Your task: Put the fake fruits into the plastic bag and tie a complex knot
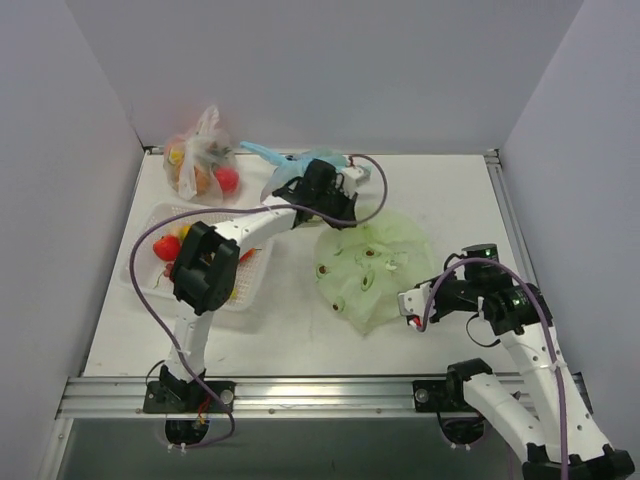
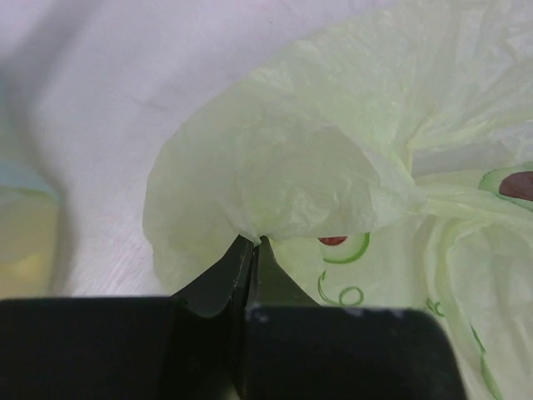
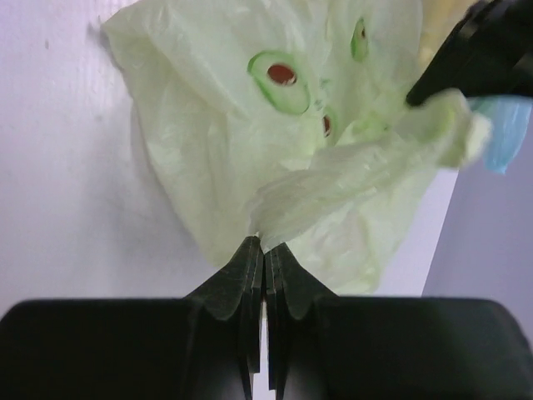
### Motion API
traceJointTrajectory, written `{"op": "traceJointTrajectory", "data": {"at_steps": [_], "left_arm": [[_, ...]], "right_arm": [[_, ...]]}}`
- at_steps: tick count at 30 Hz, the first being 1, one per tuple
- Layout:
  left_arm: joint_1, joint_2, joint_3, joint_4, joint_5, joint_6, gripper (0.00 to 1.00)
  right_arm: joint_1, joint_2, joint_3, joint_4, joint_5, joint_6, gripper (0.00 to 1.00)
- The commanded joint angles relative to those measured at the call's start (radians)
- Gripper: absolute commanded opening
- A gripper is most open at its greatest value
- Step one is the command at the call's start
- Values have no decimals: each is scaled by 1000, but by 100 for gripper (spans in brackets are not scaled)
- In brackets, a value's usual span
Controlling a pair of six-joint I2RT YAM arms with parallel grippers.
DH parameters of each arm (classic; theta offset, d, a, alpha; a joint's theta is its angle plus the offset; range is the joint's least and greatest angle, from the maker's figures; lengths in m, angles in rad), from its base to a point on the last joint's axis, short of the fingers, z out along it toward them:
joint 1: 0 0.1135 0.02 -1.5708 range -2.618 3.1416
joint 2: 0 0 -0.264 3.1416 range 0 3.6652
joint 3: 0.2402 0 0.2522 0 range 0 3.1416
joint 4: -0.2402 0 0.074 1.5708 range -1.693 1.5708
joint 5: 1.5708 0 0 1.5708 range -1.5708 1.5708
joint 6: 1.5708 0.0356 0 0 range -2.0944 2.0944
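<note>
Tabletop (image 1: 450, 200) from above: the plastic bag (image 1: 370, 265) lies spread and mostly flat at the centre, pale green with small dark marks. The left tool (image 1: 325, 205) sits at its far-left edge and the right tool (image 1: 408, 303) at its near-right edge. The fake fruits (image 1: 166, 247) lie well apart to the left in a white basket (image 1: 150, 212). A clear bag (image 1: 200, 160) and a blue bag (image 1: 290, 165) sit at the far side.

From the left wrist, the tool's fingers are pressed together on a raised fold of the bag's rim, and the film bunches into a soft puff just above the tips.

From the right wrist, that tool is likewise pinched tight on a gathered strip of the film. The strip runs up to the other tool at top right, so one band is held at both ends.

The bag looks nearly weightless, limp and slick. I judge it will sag, cling and slide out of a loose pinch, and a hard tug may stretch or tear it. A bunched handle loop or a doubled rim fold is the best place to hold it, never a single layer. The fruits look light, rigid and smooth, so they are best taken across their narrow middles.
</note>
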Motion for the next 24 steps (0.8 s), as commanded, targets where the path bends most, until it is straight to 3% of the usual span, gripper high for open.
{"op": "traceJointTrajectory", "data": {"at_steps": [1,2,8,12,13,14,17,19,24], "left_arm": [[222,-98,69,9,213,-150,0],[258,-109,66,18,312,-175,0],[447,-127,56,55,542,-286,0],[461,-159,-6,234,691,-419,0],[458,-165,-23,306,717,-456,0],[453,-167,-27,327,737,-473,0],[423,-182,-25,318,756,-459,0],[390,-181,-7,225,783,-386,0],[349,-181,6,208,872,-323,0]], "right_arm": [[-128,-13,-2,-73,2,-91,0],[-157,-13,-2,-86,-1,-140,0],[-382,9,-57,-155,-29,-330,0],[-449,16,-123,-146,11,-468,0],[-461,16,-126,-146,22,-470,4],[-462,16,-123,-147,19,-455,32],[-460,21,-37,-150,-48,-276,93],[-460,33,81,-156,-91,-115,99],[-462,154,395,-208,-236,223,100]]}}
